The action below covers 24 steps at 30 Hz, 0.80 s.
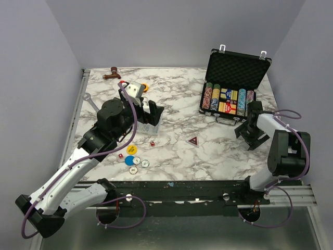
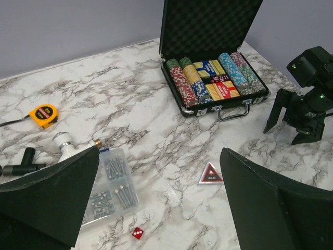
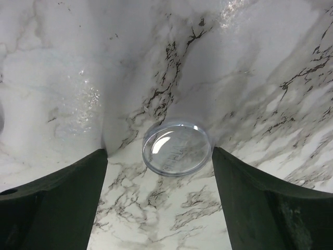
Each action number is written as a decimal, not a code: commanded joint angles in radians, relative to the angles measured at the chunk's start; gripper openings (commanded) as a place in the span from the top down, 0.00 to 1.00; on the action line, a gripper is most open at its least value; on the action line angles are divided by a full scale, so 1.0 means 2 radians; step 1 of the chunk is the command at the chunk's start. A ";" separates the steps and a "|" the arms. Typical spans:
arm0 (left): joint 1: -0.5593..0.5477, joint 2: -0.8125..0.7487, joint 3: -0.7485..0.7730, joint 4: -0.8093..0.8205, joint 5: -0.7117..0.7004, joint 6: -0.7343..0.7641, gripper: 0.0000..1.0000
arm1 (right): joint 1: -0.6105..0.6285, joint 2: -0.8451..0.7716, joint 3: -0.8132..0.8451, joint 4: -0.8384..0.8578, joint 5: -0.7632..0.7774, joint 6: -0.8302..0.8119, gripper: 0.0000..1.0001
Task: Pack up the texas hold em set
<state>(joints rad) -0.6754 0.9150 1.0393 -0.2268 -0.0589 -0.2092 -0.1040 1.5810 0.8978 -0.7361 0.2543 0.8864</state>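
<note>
The black case (image 1: 238,66) of the texas hold em set stands open at the back right, its lid up, with rows of chips (image 2: 183,82) and orange card boxes (image 2: 221,90) inside. Loose on the marble lie a red triangular "ALL IN" marker (image 2: 210,174), a red die (image 2: 137,233), and yellow (image 1: 131,149), blue (image 1: 129,160) and white (image 1: 144,163) discs. My left gripper (image 2: 158,153) hangs open above the table left of centre, holding nothing. My right gripper (image 3: 158,156) is open in front of the case, pointing down. A clear round disc (image 3: 177,148) lies flat on the table between its fingertips.
A clear compartment box of screws (image 2: 112,187) lies under my left gripper. A yellow tape measure (image 2: 43,114), a wrench (image 1: 91,101) and a brown faucet (image 1: 111,73) sit at the back left. Grey walls enclose the table on three sides.
</note>
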 commanded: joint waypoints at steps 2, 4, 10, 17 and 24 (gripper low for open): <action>-0.002 0.001 0.003 -0.004 -0.015 0.010 0.01 | 0.002 -0.005 -0.027 0.008 0.011 0.011 0.19; -0.002 0.001 0.001 -0.002 -0.017 0.012 0.01 | 0.001 -0.011 -0.032 0.010 0.010 0.013 0.22; -0.002 0.002 0.001 -0.003 -0.014 0.010 0.01 | 0.001 -0.042 -0.062 0.029 0.022 0.024 0.27; -0.002 0.004 0.001 -0.002 -0.012 0.009 0.01 | 0.001 -0.058 -0.075 0.039 0.021 0.024 0.45; -0.002 0.007 0.000 -0.002 -0.013 0.008 0.01 | 0.001 -0.061 -0.069 0.051 0.021 0.010 0.58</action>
<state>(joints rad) -0.6758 0.9253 1.0393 -0.2268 -0.0784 -0.2008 -0.1040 1.4647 0.7734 -0.6540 0.2699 0.9195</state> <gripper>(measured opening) 0.987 0.522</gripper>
